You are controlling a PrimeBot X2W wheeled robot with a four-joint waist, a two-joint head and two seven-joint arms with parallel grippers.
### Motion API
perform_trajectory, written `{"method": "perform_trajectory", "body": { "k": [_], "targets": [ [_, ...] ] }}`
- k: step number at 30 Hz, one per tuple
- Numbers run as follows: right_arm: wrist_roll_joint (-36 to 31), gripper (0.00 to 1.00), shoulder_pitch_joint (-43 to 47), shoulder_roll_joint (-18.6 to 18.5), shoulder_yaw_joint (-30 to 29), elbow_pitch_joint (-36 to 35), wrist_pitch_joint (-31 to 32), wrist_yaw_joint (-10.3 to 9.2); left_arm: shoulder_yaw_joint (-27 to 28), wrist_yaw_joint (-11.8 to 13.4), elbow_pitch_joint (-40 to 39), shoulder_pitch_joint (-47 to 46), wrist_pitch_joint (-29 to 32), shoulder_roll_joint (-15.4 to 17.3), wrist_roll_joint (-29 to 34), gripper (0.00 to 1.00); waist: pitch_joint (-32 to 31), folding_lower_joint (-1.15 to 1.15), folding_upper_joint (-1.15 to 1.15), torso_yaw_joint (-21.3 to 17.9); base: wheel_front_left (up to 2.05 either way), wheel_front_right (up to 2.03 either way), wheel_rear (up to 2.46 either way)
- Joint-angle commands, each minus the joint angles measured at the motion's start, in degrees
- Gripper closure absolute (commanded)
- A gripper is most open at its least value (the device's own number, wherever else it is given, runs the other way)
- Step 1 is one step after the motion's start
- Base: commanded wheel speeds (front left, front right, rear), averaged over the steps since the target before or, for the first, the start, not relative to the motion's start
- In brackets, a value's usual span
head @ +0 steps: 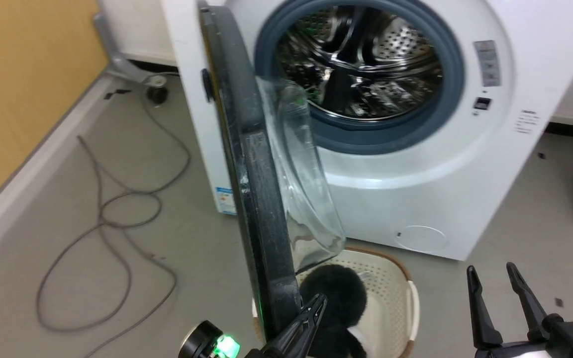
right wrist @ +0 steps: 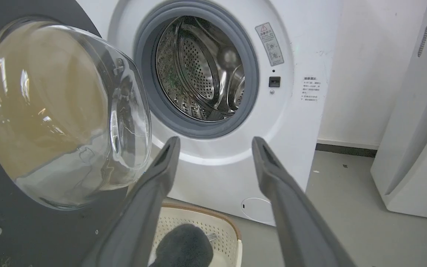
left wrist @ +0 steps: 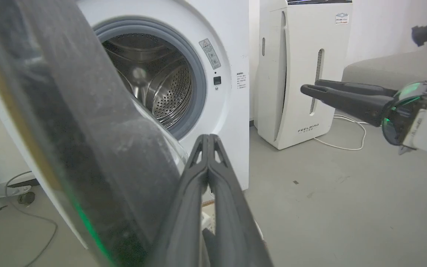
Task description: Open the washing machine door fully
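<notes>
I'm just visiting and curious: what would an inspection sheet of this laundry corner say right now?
Surface: grey floor, a few small dark specks.
Job's things: washing machine door stands open, edge-on in the head view; washing machine drum exposed.
Clutter: cream laundry basket below the door, dark fluffy item inside.
Grippers: left gripper shut, beside the door's rim; right gripper open, holding nothing.
Cables: grey cable looped on the floor; white cable by the FEELBIRD appliance.
Surroundings: yellow wall at the left.
</notes>
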Motion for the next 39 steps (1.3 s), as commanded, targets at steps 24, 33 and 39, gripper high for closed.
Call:
{"method": "perform_trajectory", "body": {
  "k": [24,33,39],
  "targets": [
    [-1.0,0.00,-4.7,0.2,4.4,2.1,-0.2,0.05,7.9,5.5,-2.0,3.7,-0.2,0.3,-1.5,1.00,5.1,0.00,0.00,18.2,0.00,0.00,0.00],
    [-2.3,0.00,-7.3,0.2,5.0,3.4,-0.2,0.05,21.7,7.1,0.5,0.2,-0.2,-1.6,-7.0,1.00,7.8,0.00,0.00,18.5,0.00,0.00,0.00],
    [-3.1,0.00,-6.5,0.2,2.9,3.0,-0.2,0.05,28.7,4.8,6.2,-5.5,-0.2,-1.9,-7.8,1.00,9.0,0.00,0.00,18.3,0.00,0.00,0.00]
  ]
}}
